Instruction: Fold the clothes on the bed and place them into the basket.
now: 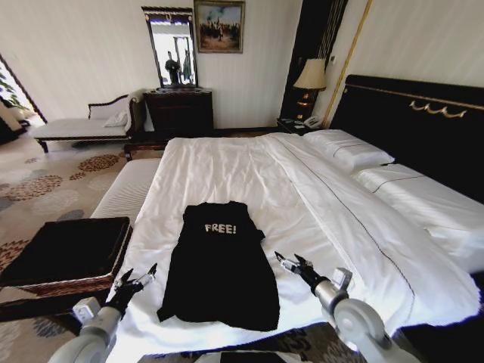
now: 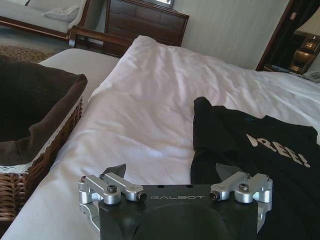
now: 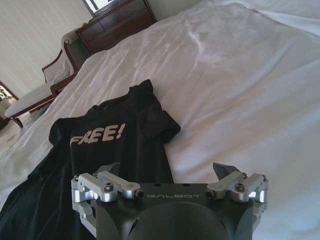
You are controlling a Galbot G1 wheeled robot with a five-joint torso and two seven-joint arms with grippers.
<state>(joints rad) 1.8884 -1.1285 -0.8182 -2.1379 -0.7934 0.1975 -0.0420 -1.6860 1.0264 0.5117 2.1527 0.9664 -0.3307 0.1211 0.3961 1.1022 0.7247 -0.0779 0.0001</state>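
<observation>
Right now the black T-shirt (image 1: 219,265) is lying flat on the white duvet of the bed (image 1: 318,197), near the foot edge, with its white "FREE!" lettering facing up and its hem nearest the robot. In the head view the shirt is sitting at about 6 o'clock from the middle of the picture.

The left gripper (image 1: 138,277) is hovering at roughly 8 o'clock from the shirt, just beside its lower left corner, with its fingers spread wide and gripping nothing. In the left wrist view that gripper (image 2: 172,172) is showing both fingertips well apart above the duvet, the shirt (image 2: 260,165) lying off to one side.

The right gripper (image 1: 292,264) is hanging at about 3 o'clock from the shirt, near its right edge, also spread wide and empty. The right wrist view is showing its (image 3: 170,170) tips apart.

The basket (image 1: 64,253), brown wicker with a black lining, is resting at 9 o'clock from the shirt, beside the bed.
</observation>
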